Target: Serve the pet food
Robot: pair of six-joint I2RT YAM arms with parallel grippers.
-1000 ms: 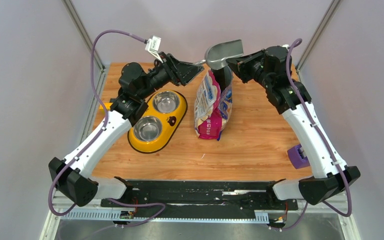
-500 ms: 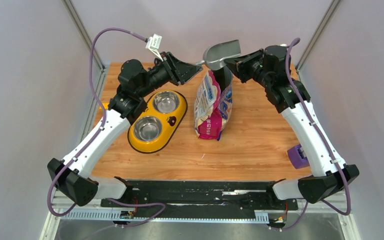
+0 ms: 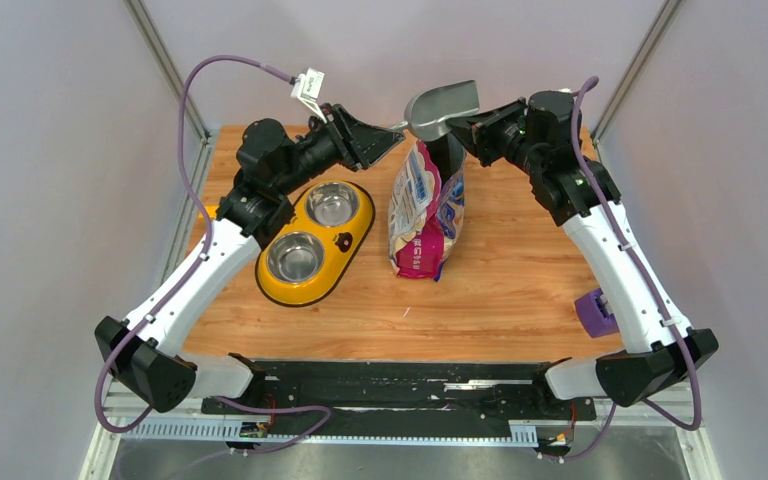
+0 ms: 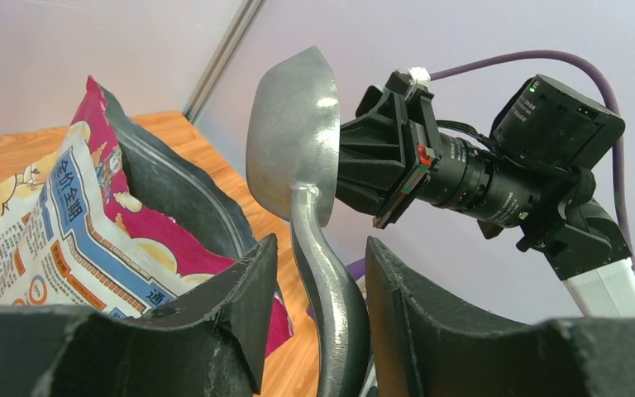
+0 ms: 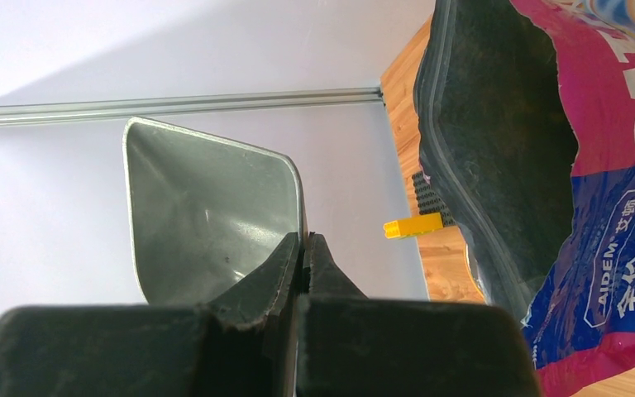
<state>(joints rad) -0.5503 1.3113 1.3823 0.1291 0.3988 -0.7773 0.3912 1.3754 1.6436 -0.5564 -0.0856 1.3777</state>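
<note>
The pet food bag (image 3: 425, 215) stands upright mid-table, pink and blue, its top open; it also shows in the wrist views (image 4: 66, 223) (image 5: 620, 248). Its dark inside hides any kibble. Above the bag's mouth hangs a grey scoop (image 3: 447, 103), held from the right. My left gripper (image 3: 392, 128) is closing on its curved handle, which sits between the fingers (image 4: 321, 241) against the right-hand one. My right gripper (image 3: 463, 125) pinches the thin side wall of the scoop (image 5: 207, 207), jaws tight together (image 5: 306, 237). The scoop's bowl (image 4: 293, 141) looks empty.
A yellow double-bowl feeder (image 3: 360, 225) lies left of the bag, under my left arm, its two steel bowls (image 3: 332, 204) (image 3: 295, 257) bare. A purple object (image 3: 594, 312) sits at the table's right edge. A small yellow block (image 5: 413, 225) lies at the table's left edge.
My left jaws have narrowed around the scoop's handle. The scoop and right gripper have shifted a touch to the left, then held still.
</note>
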